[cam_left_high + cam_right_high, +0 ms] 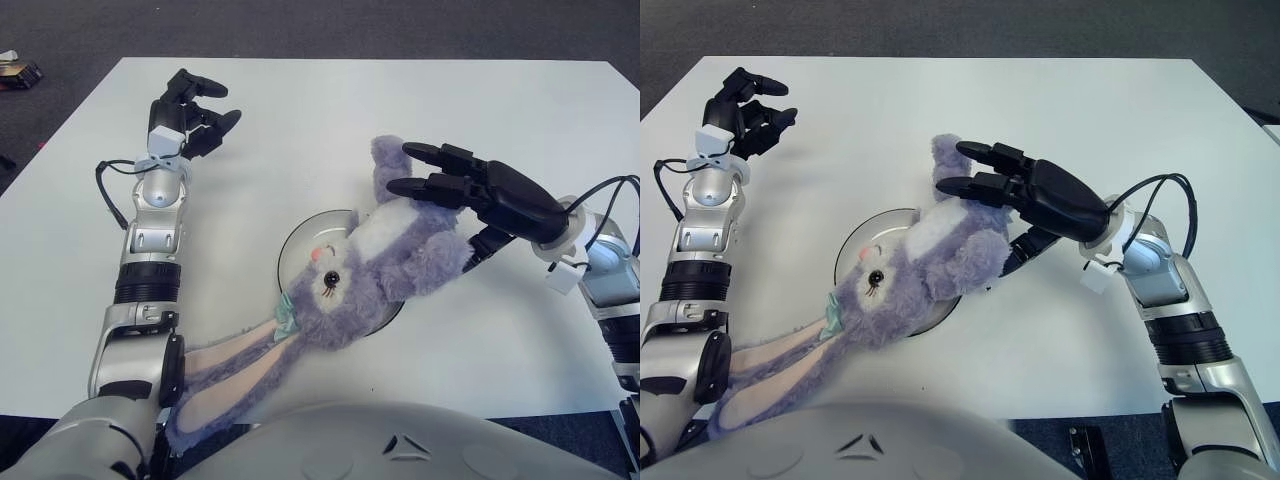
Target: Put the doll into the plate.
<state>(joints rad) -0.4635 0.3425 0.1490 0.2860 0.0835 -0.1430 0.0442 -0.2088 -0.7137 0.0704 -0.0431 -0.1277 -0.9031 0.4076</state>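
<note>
Most of the plate (300, 240) is hidden under the doll (385, 265); only its left rim arc and a sliver at the lower right show. The doll's long ears run toward the near edge of the table (330, 110) and end beside the robot's left arm at the bottom. Whether the ears hang past the near edge, I cannot tell.

Right hand (470, 195): fingers (430, 155) spread and extended flat, hovering over the doll's upper limb and body. The thumb shows below the palm beside the doll's side. The fingers do not wrap around the doll; whether they touch the fur is hard to tell.

Doll: lies tilted across the plate near the table's middle, head and torso on the plate, face toward the near left, one limb pointing toward the far edge.

Left hand (190, 115): near the far left corner of the table, fingers loosely curled around nothing, well apart from doll and plate.

View differences: the right eye shows the right forearm (1160, 290), its cable and more of the table's right edge; the left eye cuts that arm off at the frame edge and instead shows a small dark object (18, 72) on the floor past the far left corner.
</note>
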